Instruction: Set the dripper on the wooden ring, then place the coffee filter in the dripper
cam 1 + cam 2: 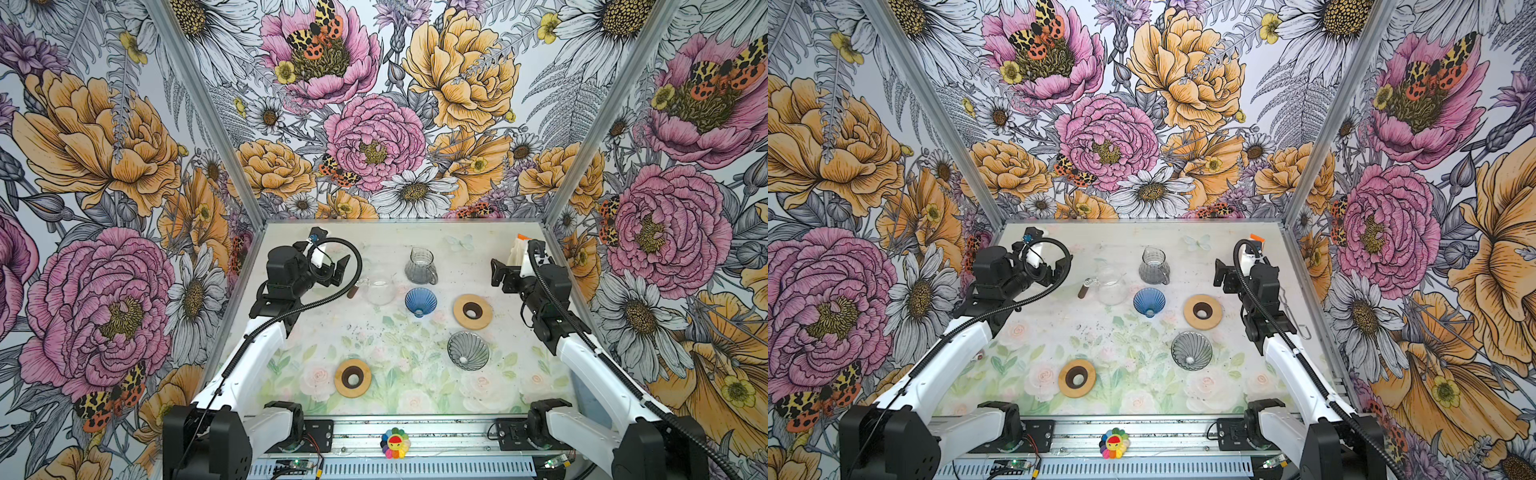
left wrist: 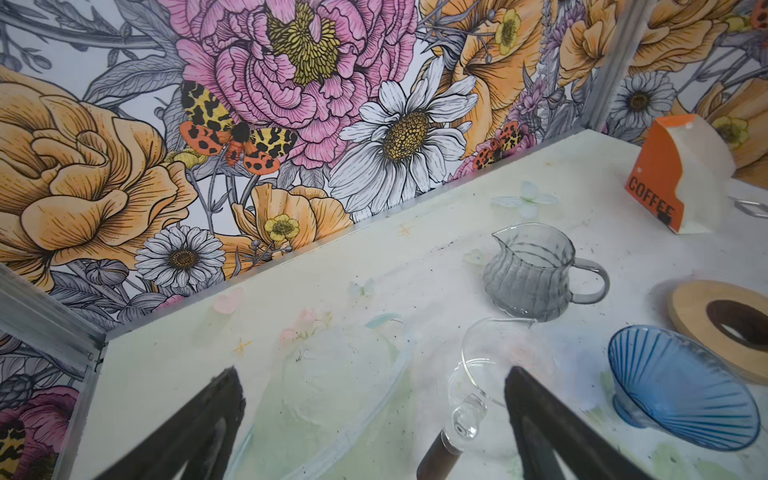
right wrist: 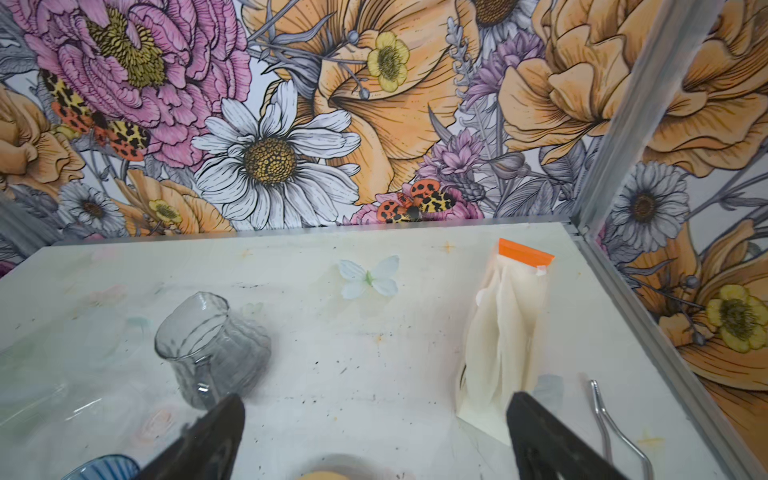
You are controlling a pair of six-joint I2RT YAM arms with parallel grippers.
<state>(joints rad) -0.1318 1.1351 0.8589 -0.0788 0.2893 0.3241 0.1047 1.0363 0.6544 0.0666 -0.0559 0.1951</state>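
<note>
Hovering empty, left hand (image 2: 370,370) and right hand (image 3: 374,399) stand open. Filters (image 3: 505,332) sit just ahead of right hand; none is in a dripper (image 1: 420,301).

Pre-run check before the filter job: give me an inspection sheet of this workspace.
Surface: table with a floral print, scattered with dark specks.
Job's things: paper filters stacked in an orange holder at the far right corner; blue dripper standing upright, grey dripper nearer the front; no filter in either.
Clutter: two wooden rings, grey pitcher, clear server, metal tongs by the right wall.
Grippers: left gripper and right gripper both open and empty.
Cables: black conduit along each arm, looped at the left wrist.
Surroundings: floral walls on three sides; flower toy on the front rail.
</note>
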